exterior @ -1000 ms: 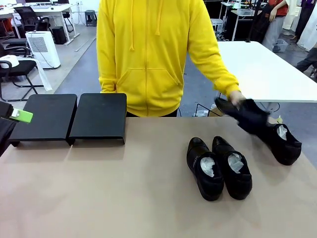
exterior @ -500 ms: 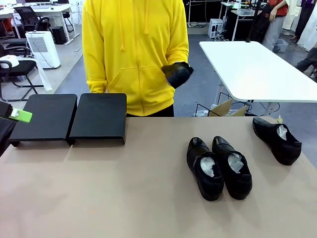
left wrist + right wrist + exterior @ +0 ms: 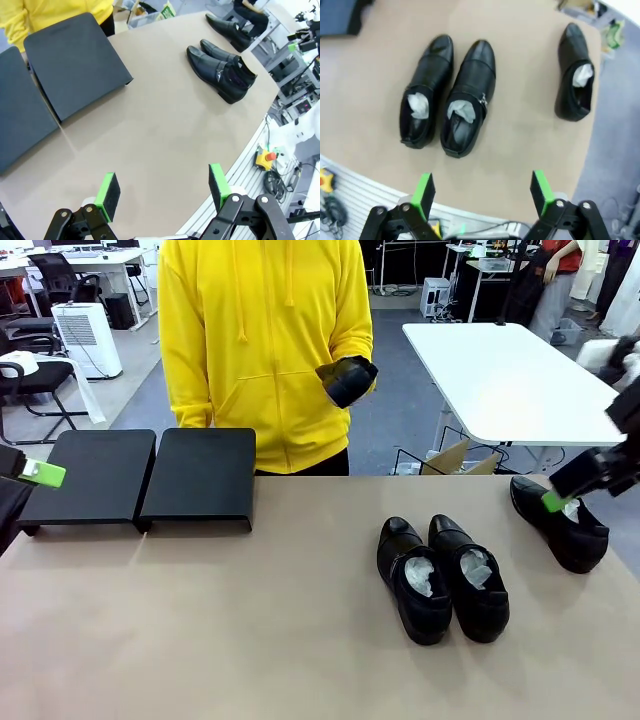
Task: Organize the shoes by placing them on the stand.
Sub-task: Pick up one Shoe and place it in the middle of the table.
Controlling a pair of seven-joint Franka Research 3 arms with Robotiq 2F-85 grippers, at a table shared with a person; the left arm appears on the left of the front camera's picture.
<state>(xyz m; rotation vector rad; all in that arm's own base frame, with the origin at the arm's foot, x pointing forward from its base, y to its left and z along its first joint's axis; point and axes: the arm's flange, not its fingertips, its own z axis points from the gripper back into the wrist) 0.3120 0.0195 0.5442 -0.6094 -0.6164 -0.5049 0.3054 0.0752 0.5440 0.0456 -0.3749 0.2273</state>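
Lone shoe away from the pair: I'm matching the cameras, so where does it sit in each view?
Front view: the lone shoe is at the far right, right of the pair.
Left wrist view: lone shoe near the top edge, beyond the pair.
Right wrist view: lone shoe at the upper right, right of the pair.
Shared landmark: the pair.

The shoes (image 3: 448, 538) at lower centre right are glossy black leather, smooth enough to catch highlights. The stuffing (image 3: 418, 573) inside them is crumpled white paper. The stand (image 3: 200, 475) at left is matt black metal with a flat, even surface. The table (image 3: 250, 630) top is smooth, matt tan. The person's hoodie (image 3: 260, 350) is soft yellow cloth.
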